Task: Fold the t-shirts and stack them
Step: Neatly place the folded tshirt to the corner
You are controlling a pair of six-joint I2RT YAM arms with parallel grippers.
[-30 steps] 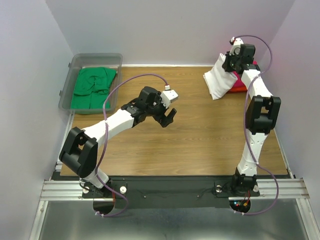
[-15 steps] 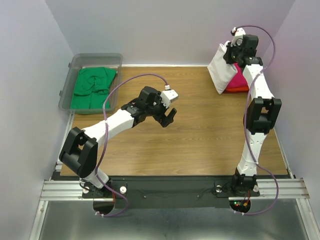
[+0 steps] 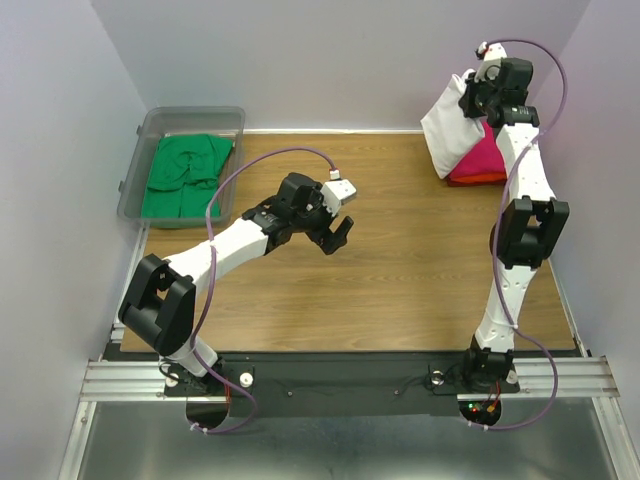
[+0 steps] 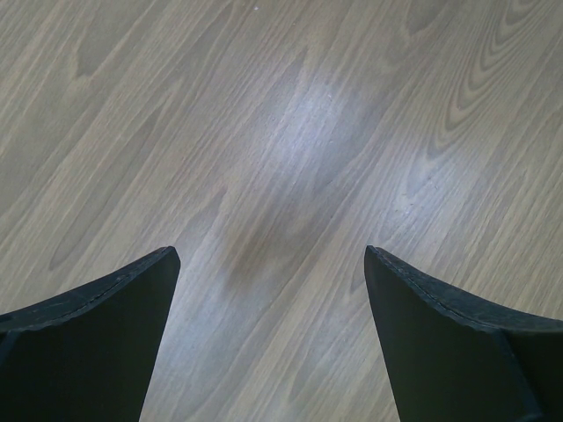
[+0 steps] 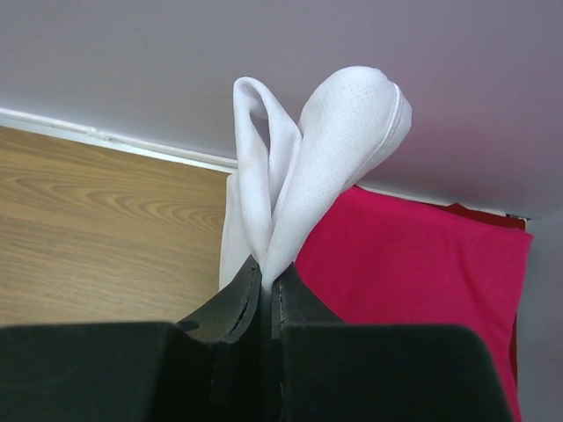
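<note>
Top external view: the right claw (image 3: 478, 88), in the upper right of the frame, is clamped on the white t-shirt (image 3: 445, 125). The shirt hangs folded beside the magenta t-shirt (image 3: 484, 157) and the red-orange t-shirt (image 3: 470, 180), which are stacked at the far right corner of the table (image 3: 400, 270); whether its lower edge touches them cannot be told. The green t-shirt (image 3: 185, 172) lies in the bin (image 3: 133, 175) at upper left. The left claw (image 3: 335, 237) hovers mid-table, fingers apart, holding nothing. Left wrist view: only bare wood shows between the spread fingers. Right wrist view: the jaws press together on a pinched double fold of white cloth, with magenta fabric at lower right. The step in hand is probably placing the white t-shirt on the stack. Centre the hanging cloth over the magenta layer, lower until the bottom edge rests, lay it flat with edges aligned, and release only once supported; an early release could spill the fold.
</note>
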